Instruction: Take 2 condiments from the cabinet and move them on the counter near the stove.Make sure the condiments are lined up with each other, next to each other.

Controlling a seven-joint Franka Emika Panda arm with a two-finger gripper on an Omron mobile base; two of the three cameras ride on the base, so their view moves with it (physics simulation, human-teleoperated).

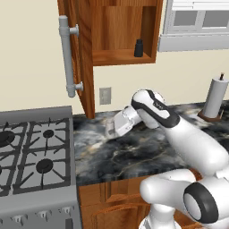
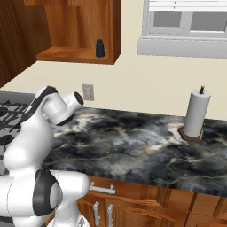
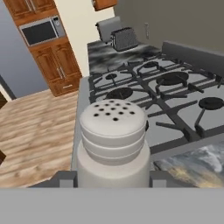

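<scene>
A light grey condiment shaker (image 3: 113,140) with a perforated cap stands upright between my fingers (image 3: 64,177) in the hand view. My gripper (image 3: 113,177) is shut on its body. From the left base view my gripper (image 1: 110,130) hangs low over the dark marbled counter (image 1: 134,154), just right of the stove (image 1: 36,152). I cannot tell whether the shaker touches the stone. A black condiment shaker (image 1: 139,48) (image 2: 100,48) stands on the shelf of the open wooden cabinet (image 1: 117,57), near its right wall.
The cabinet door (image 1: 84,58) with its grey bar handle (image 1: 68,56) hangs open above the stove's right edge. A paper-towel holder (image 1: 215,98) (image 2: 195,116) stands at the counter's far right. A toaster (image 3: 124,38) sits beyond the stove (image 3: 175,96).
</scene>
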